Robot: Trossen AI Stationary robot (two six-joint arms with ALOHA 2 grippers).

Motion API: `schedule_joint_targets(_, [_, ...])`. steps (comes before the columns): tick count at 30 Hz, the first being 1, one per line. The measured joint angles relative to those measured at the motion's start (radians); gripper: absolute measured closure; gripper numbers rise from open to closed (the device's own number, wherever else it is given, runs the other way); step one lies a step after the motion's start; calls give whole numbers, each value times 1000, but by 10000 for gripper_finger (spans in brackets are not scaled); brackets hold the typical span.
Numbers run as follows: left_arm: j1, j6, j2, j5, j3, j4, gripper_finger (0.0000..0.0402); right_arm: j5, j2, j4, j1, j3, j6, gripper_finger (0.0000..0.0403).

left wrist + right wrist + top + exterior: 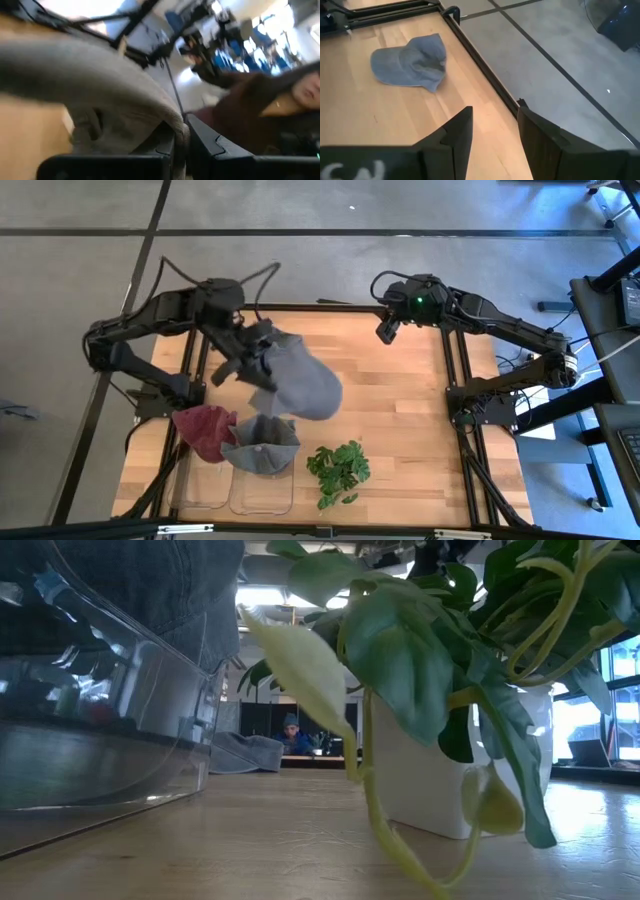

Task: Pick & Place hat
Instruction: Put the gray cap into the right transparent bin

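The left hand (252, 358) is clenching the edge of a grey hat (300, 385) and holding it over the middle of the bench (400, 400). In the left wrist view its fingers (165, 147) are pinching the fabric. The right hand (386, 330) is hanging released over the bench's far edge. A red hat (203, 430), another grey hat (262, 450) and a plant (338, 470) are sitting near the front.

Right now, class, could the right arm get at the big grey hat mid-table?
Probably yes: only bare table lies between the open right gripper and the grey hat. But the left gripper is already shut on the hat's far side, so the two arms might crowd each other.
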Motion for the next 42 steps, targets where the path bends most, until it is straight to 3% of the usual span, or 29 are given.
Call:
schedule_joint_targets(5, [-135, 78, 70, -17, 123, -162, 379, 1, 0, -5, 0, 0, 22, 246])
schedule_joint_targets(9, [-251, 82, 117, -83, 186, -190, 379, 0, 0, -6, 0, 0, 58, 246])
schedule_joint_targets(18, [-452, 68, 190, -143, 205, -230, 379, 0, 0, -29, 0, -1, 132, 246])
schedule_joint_targets(27, [-535, 120, 268, -140, 205, -328, 376, 0, 0, -92, 0, -2, 213, 246])
schedule_joint_targets(36, [-559, 142, 336, -328, 205, -463, 376, 0, 1, -114, 0, -13, 268, 246])
schedule_joint_targets(42, [-562, 271, 373, -356, 205, -473, 376, 0, 1, -101, 1, -67, 305, 246])
